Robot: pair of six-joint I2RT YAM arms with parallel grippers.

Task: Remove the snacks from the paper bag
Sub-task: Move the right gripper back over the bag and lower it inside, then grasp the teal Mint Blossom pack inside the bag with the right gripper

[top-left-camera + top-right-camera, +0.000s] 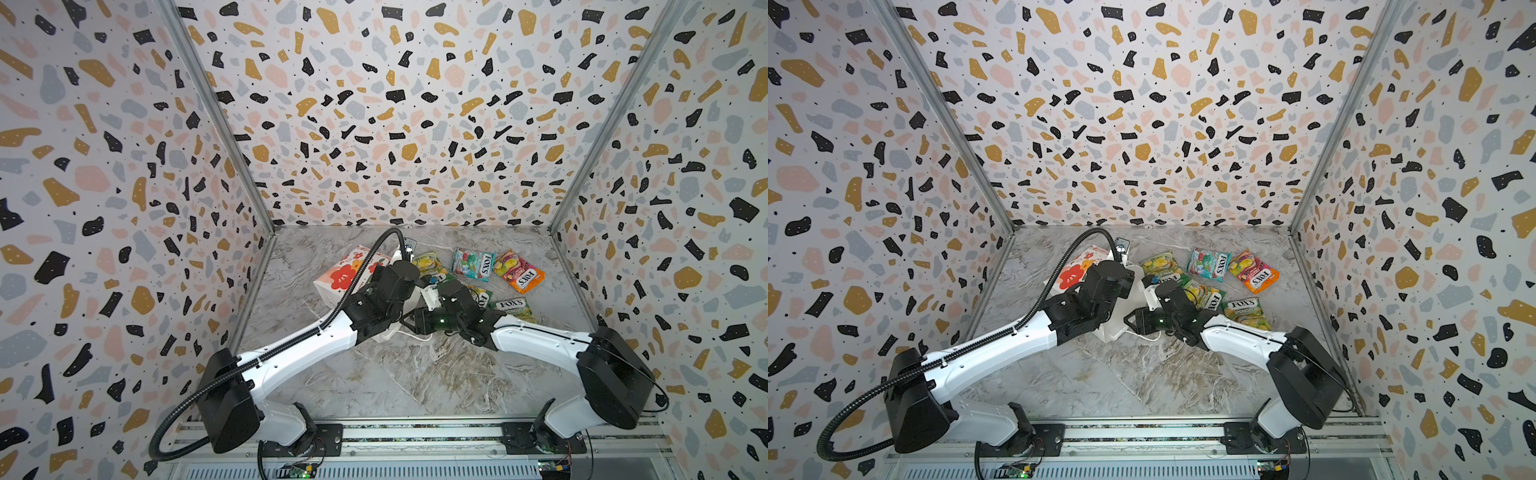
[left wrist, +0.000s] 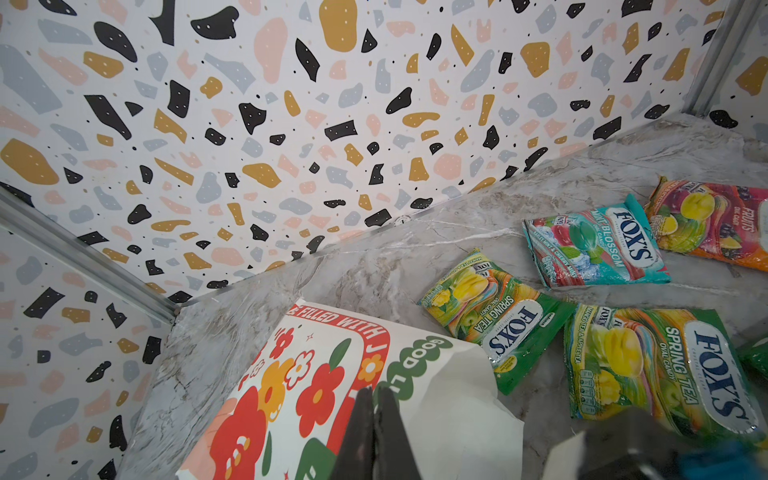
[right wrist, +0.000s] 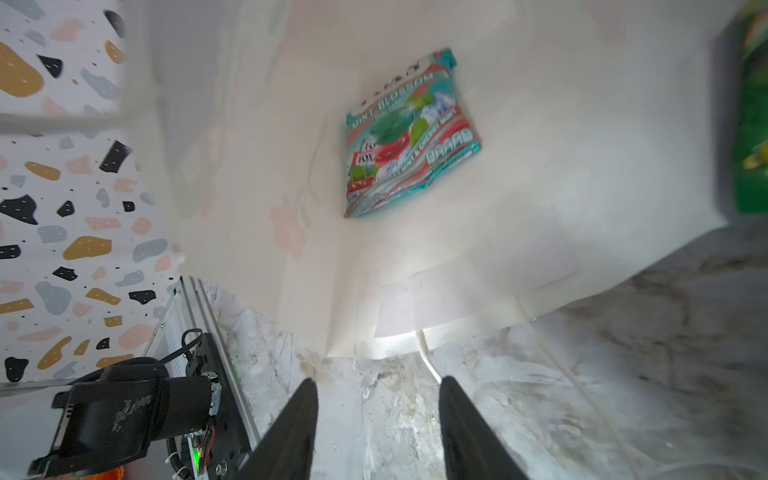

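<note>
White paper bag (image 1: 345, 274) lies on its side at the left rear of the marble tabletop (image 1: 415, 374) in both top views, partly covered by the left arm. Five snack packets lie outside it to the right: three green-yellow packets (image 1: 513, 309), one teal-red packet (image 1: 473, 264) and one orange-pink packet (image 1: 517, 272). The right gripper (image 1: 404, 321) sits at the bag's near end, jaws apart. Left wrist view: the left gripper (image 2: 376, 415) has its fingers pressed together at the bag's upper crease; whether paper is pinched between them cannot be told. Right wrist view: the right gripper's fingers (image 3: 299, 428) stand apart just short of the bag mouth, gripping nothing, with a white cord handle (image 3: 428, 361) between them. One Mint Blossom packet (image 3: 409, 133) rests inside the bag.
</note>
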